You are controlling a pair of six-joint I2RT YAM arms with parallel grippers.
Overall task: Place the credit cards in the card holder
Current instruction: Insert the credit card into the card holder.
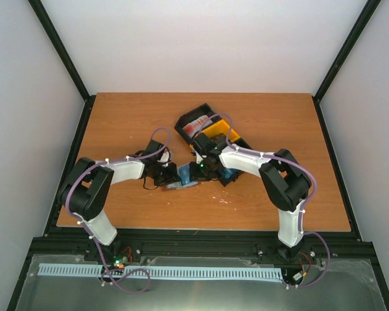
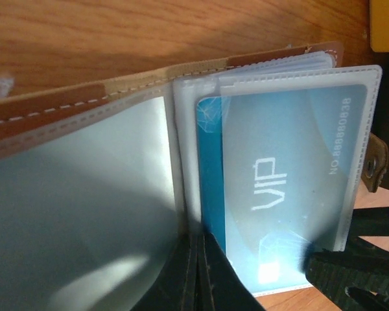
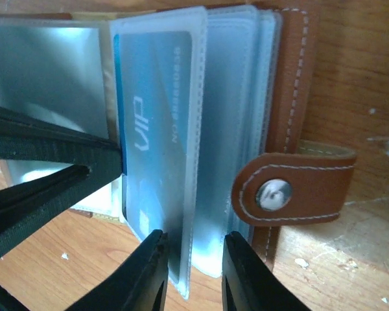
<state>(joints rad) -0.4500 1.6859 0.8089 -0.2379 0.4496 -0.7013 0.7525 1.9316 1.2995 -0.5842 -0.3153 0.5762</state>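
In the top view, my left hand (image 1: 167, 173) and right hand (image 1: 200, 170) meet over the open card holder (image 1: 183, 184) in the middle of the worktop (image 1: 129, 123). Behind it a black bin (image 1: 181, 120) holds red-and-white cards (image 1: 198, 123). I can't see what is in the yellow bin (image 1: 217, 133). In the left wrist view, my left hand is pressed together on the bare edge of a blue VIP card (image 2: 279, 188). The card sits mostly inside one of the clear sleeves (image 2: 366, 129). I think it is thin, light, stiff and slippery, so that edge is the place to grip. In the right wrist view, my right hand is part open at the floppy clear sleeves near the snap tab (image 3: 292, 188).
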